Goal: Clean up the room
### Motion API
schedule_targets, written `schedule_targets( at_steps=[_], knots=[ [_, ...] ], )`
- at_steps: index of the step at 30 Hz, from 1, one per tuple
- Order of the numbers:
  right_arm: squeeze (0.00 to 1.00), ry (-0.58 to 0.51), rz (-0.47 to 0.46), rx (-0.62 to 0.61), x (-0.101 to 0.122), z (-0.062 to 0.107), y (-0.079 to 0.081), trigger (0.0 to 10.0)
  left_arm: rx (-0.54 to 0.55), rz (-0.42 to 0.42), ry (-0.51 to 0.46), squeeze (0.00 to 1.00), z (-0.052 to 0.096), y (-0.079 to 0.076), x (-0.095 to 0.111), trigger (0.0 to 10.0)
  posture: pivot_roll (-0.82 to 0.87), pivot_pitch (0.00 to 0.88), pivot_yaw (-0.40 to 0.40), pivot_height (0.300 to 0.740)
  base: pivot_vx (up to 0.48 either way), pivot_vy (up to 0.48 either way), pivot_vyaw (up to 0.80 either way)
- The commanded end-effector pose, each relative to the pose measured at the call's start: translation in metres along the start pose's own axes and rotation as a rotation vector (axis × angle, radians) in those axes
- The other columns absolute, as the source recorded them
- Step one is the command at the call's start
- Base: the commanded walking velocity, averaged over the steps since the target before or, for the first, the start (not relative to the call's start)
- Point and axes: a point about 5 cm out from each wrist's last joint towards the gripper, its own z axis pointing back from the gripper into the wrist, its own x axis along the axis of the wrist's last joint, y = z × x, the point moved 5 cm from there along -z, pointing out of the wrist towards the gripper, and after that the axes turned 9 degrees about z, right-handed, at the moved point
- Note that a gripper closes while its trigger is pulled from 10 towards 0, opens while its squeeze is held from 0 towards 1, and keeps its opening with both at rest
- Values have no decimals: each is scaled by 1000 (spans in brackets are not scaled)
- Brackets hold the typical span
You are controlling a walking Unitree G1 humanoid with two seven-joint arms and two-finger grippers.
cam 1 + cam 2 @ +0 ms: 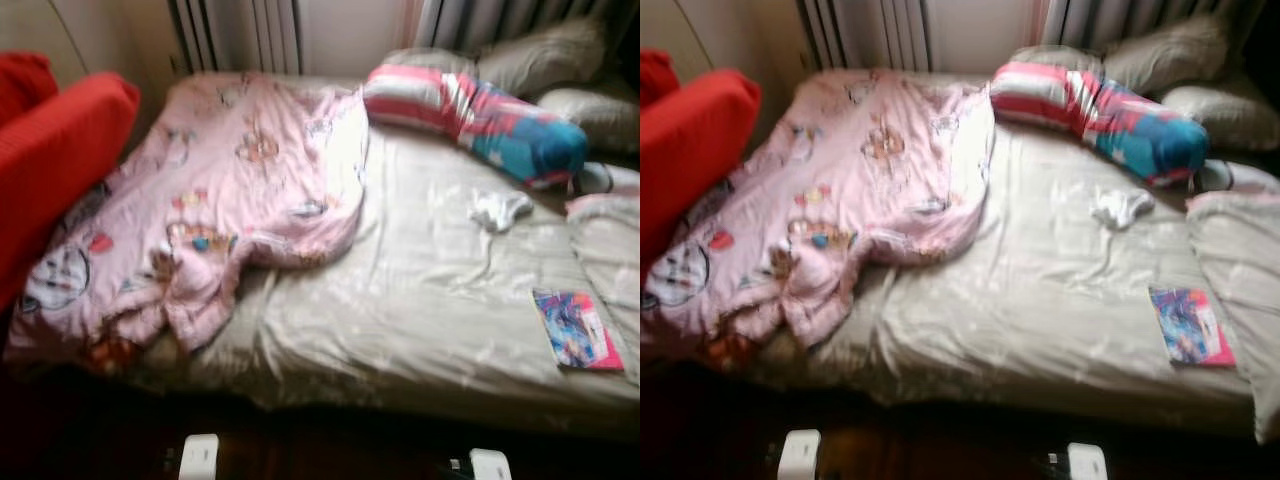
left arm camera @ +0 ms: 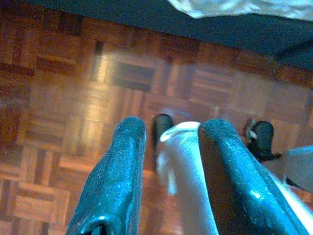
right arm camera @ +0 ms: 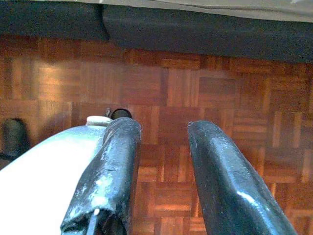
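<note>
Head: pink blanket [image 1: 230,190] on bed [image 1: 430,300]; wrists: parquet floor [image 3: 205,93].

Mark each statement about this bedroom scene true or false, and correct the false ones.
1. A pink patterned blanket lies crumpled on the left part of the bed. True.
2. The colourful book sits on the wooden floor. False: it lies on the bed, near its right front corner.
3. A small white cloth lies on the sheet below the striped bolster pillow. True.
4. The left gripper holds the book. False: its fingers are apart and point at the parquet floor, holding nothing.
5. The right gripper is open above the floor. True.
</note>
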Motion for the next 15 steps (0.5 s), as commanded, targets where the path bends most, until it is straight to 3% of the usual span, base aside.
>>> schedule_targets(
  at_steps=[1,15],
  knots=[
    [0,10,-2,19,-3,0,9,10000,30,4,45,0,5,15,-16,10000,-49,124,-7,740,0,461,0],
    [0,9,-5,18,-3,0,9,10000,25,2,37,0,6,14,-17,10000,-48,126,-7,740,0,461,0]
  ],
)
